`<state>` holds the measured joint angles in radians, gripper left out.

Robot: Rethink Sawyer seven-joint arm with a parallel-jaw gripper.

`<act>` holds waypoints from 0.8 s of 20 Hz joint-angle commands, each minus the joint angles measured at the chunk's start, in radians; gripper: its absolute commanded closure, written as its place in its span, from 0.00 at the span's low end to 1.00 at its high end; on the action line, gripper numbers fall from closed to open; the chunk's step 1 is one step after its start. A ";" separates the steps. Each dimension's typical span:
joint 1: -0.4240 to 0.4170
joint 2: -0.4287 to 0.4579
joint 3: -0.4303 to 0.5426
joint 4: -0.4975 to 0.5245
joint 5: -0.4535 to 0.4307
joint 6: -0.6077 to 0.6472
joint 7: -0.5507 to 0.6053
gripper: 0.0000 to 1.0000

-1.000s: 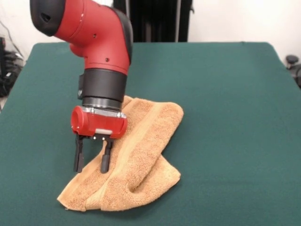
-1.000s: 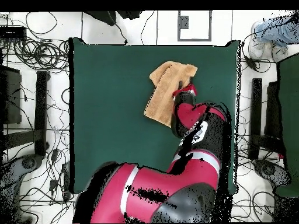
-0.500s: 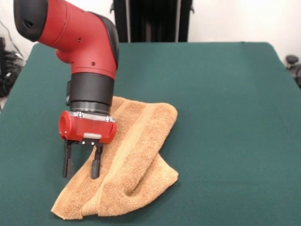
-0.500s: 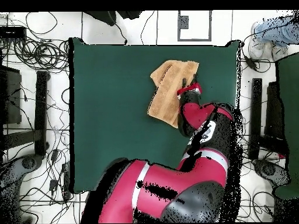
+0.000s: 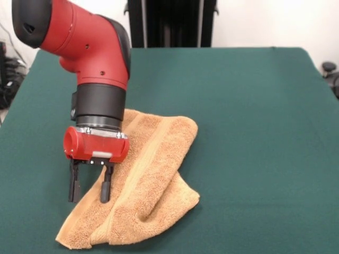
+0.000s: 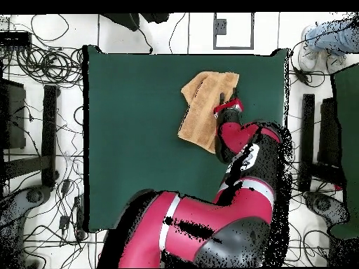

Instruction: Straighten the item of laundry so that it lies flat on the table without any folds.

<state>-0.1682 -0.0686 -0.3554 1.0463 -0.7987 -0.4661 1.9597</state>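
The tan-orange towel lies crumpled on the green table, near its front left, with a thick fold running through its middle and a smooth stripe band along it. My gripper slants down at the towel's left edge. Its fingers stand apart: the left fingertip is over bare table and the right fingertip is on the cloth. In the overhead view the towel lies near the table's upper right, with the gripper at its right side. No care tag shows.
The towel's near corner lies close to the table's front edge in the front view. Cables and stands surround the table on the floor. A person's leg shows at the overhead view's top right.
My gripper has moved left and slightly toward the table's front edge. The towel has slid the same way with it, keeping its folds.
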 commanded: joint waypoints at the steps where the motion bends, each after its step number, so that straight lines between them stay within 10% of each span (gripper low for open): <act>1: 0.008 0.043 0.128 0.066 -0.065 0.137 0.117 0.00; 16: -0.100 -0.129 0.319 0.228 -0.296 0.312 0.162 0.00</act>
<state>-0.2135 -0.1638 -0.2497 1.0999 -0.9928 -0.3571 1.9595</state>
